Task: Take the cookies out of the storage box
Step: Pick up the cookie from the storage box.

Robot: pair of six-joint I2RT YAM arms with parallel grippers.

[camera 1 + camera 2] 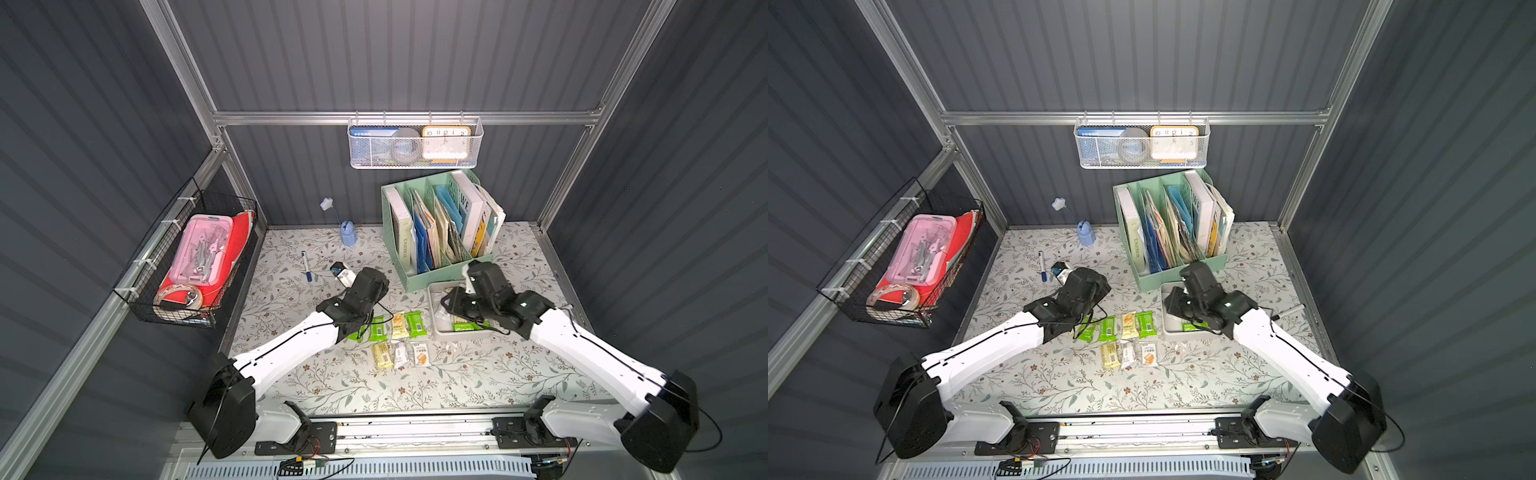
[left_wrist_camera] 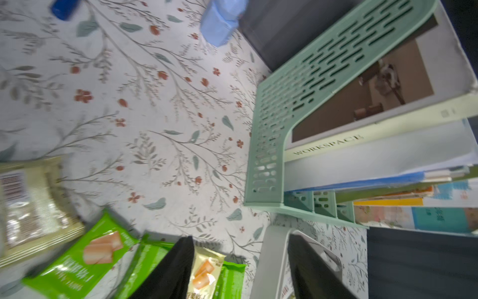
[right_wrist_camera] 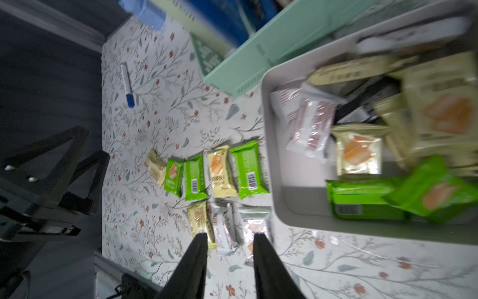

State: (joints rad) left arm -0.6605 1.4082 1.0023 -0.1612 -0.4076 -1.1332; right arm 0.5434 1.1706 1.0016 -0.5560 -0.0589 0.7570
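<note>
The storage box [image 1: 455, 333] sits right of centre in front of the file organiser, and several cookies [image 3: 359, 152] in green, yellow and silver still lie in it. More cookies [image 1: 398, 326] lie in two rows on the floral table to its left. Raised near the box's left side, my right gripper [image 3: 231, 235] is open and empty, with the lower row of packets showing beneath its fingers. My left gripper [image 2: 241, 237] is open and empty above the upper row, well left of the box. In both top views the arms hide the fingers.
A mint-green file organiser [image 1: 436, 232] full of books stands just behind the box. A blue pen [image 1: 306, 266] and a small blue holder [image 1: 348, 235] are at the back left. A black wire basket [image 1: 187, 257] hangs on the left wall and a white mesh basket [image 1: 415, 143] on the back wall.
</note>
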